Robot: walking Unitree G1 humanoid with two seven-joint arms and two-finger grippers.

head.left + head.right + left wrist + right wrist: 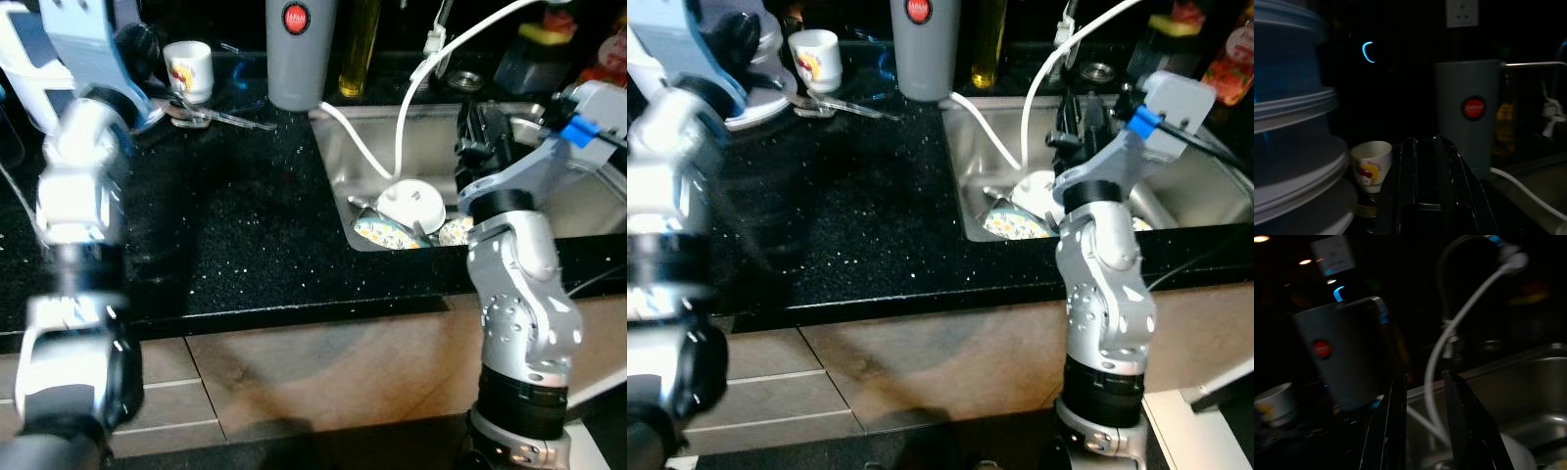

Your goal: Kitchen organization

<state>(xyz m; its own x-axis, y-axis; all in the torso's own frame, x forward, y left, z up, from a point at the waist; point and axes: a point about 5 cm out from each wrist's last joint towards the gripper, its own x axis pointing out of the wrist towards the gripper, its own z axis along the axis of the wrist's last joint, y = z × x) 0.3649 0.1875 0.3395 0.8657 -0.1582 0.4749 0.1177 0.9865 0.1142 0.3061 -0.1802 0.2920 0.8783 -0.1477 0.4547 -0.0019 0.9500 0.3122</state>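
A steel sink is set into the black speckled counter. In it lie a white bowl and patterned dishes. My right gripper hovers over the sink's middle, above the dishes and beside the white hose. It is open with nothing between its fingers. My left gripper is raised at the counter's far left, close to a white printed cup. Its fingers look partly open and hold nothing.
A grey cylinder with a red badge and a yellow oil bottle stand behind the sink's left corner. Metal cutlery lies by the cup. Stacked white containers are beside my left gripper. Bottles crowd the back right.
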